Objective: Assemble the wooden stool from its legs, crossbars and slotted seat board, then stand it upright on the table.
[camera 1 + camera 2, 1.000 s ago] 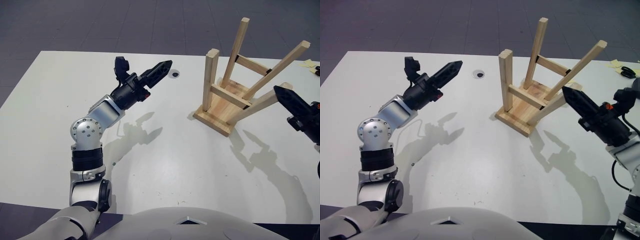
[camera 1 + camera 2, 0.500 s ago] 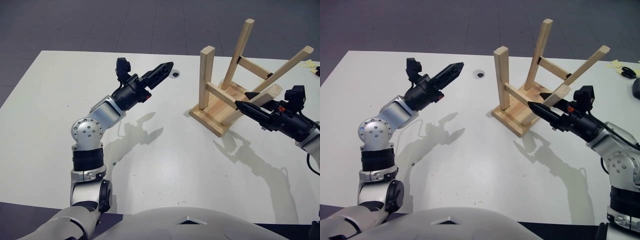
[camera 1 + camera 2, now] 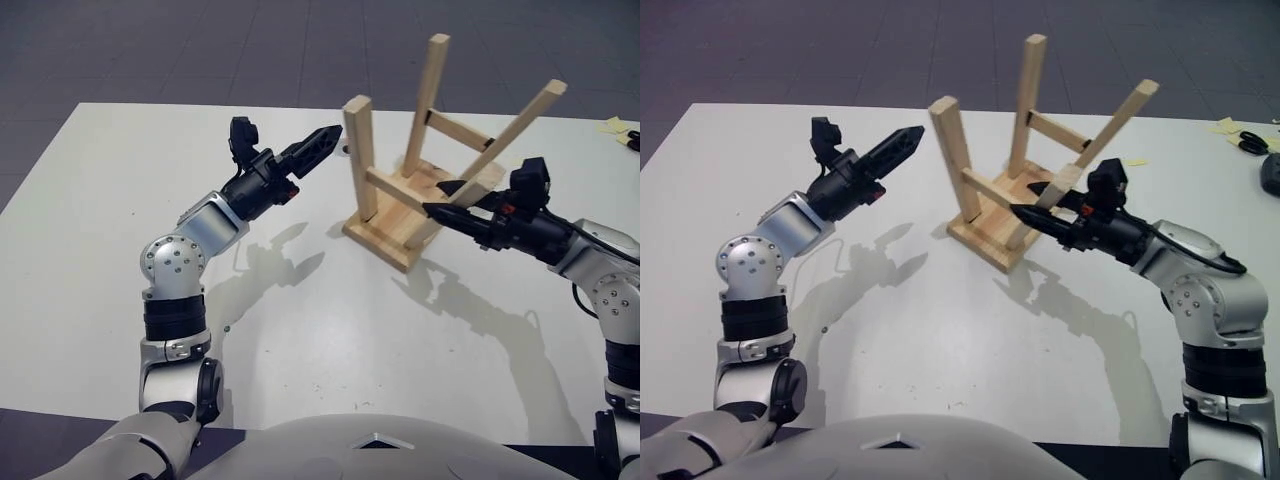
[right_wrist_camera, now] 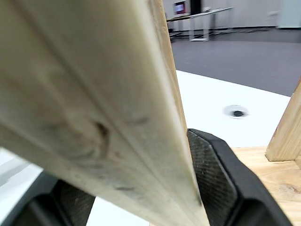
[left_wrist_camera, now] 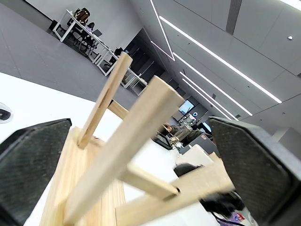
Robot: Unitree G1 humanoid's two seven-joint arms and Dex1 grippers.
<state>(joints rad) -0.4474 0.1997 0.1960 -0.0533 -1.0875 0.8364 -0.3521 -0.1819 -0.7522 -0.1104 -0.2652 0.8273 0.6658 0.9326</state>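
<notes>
The stool [image 3: 385,232] is assembled but tipped, legs up; only uprighting is left. One leg [image 4: 94,94] is clamped by the right fingers [image 4: 211,174]; the left fingers [image 5: 33,165] are spread, empty.

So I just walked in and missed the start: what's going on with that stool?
The wooden stool is already put together, but it rests tilted on its seat board with the legs in the air. The right gripper is clamped on the nearest leg. The left gripper hovers open above the table, on the stool's left, touching nothing. The stool is not yet upright.
</notes>
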